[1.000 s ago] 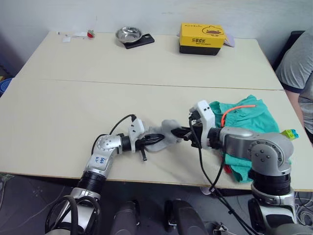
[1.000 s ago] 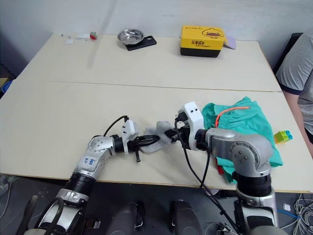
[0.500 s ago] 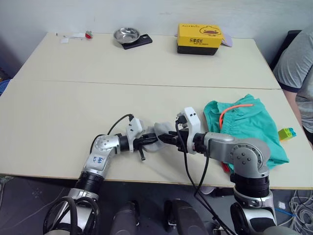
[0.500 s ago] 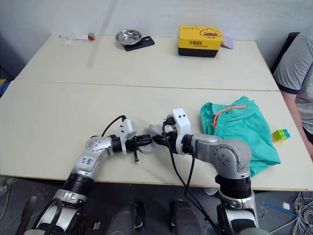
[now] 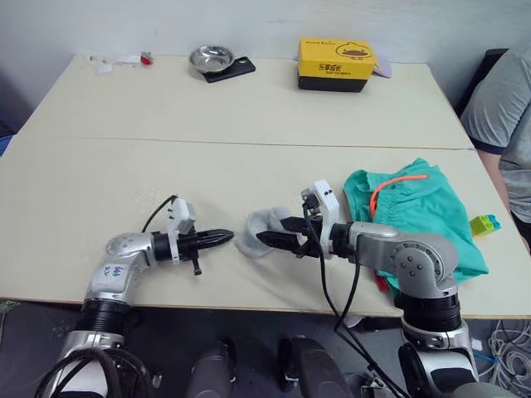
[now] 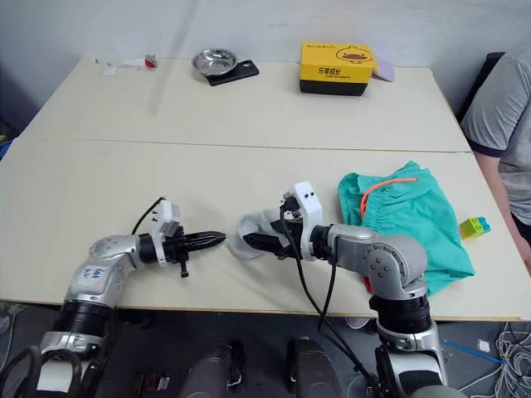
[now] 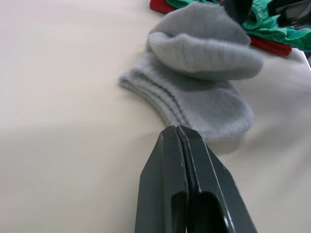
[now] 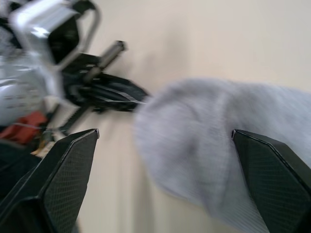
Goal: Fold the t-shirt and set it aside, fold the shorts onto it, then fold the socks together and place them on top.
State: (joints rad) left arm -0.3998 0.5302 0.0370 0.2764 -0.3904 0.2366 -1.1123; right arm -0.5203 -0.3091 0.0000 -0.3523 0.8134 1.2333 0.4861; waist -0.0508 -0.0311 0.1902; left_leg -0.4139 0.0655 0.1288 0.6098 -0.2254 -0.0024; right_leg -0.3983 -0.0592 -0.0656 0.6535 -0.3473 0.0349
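The light grey socks (image 5: 259, 225) lie folded over in a small heap near the table's front edge. My right gripper (image 5: 272, 236) is open, its fingers (image 8: 58, 179) spread wide on either side of the heap's right end. My left gripper (image 5: 217, 239) is shut with nothing in it, its tip a short gap to the left of the socks (image 7: 204, 73). The teal-green shorts (image 5: 415, 211) with an orange drawstring lie folded to the right, on top of the red t-shirt (image 5: 382, 283), of which a thin edge peeks out.
A yellow box (image 5: 336, 62) and a metal bowl (image 5: 211, 57) stand at the table's far edge. Small toy blocks (image 5: 485, 224) lie right of the shorts. A person in a grey shirt (image 5: 502, 108) sits at the right. The table's front edge (image 5: 249, 308) runs just below both grippers.
My left gripper has drawn back from the socks to the left. My right gripper has opened wide at the socks, which lie bunched up.
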